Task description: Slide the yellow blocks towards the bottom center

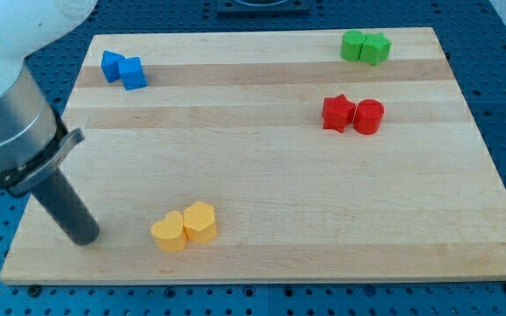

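Note:
Two yellow blocks touch each other near the view's bottom left of centre: a rounded, heart-like one (169, 233) and a hexagonal one (200, 221) to its right. My tip (85, 238) rests on the board to the left of the yellow pair, a clear gap away from the heart-like block. The dark rod slants up to the view's left into the arm's grey body.
Two blue blocks (123, 69) sit at the top left. Two green blocks (365, 46) sit at the top right. A red star (338, 112) and a red cylinder (368, 116) sit at the right. The wooden board (271, 175) lies on a blue perforated table.

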`<action>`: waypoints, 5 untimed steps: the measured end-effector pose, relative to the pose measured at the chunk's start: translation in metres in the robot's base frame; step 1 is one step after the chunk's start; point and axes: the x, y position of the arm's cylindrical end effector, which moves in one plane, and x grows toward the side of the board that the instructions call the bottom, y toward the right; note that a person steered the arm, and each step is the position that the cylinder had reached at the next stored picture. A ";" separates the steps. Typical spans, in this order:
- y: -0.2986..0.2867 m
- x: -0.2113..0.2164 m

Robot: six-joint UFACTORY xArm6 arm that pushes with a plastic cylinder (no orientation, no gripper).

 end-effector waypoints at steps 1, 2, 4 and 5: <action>0.049 0.015; 0.085 0.014; 0.155 0.007; 0.149 0.031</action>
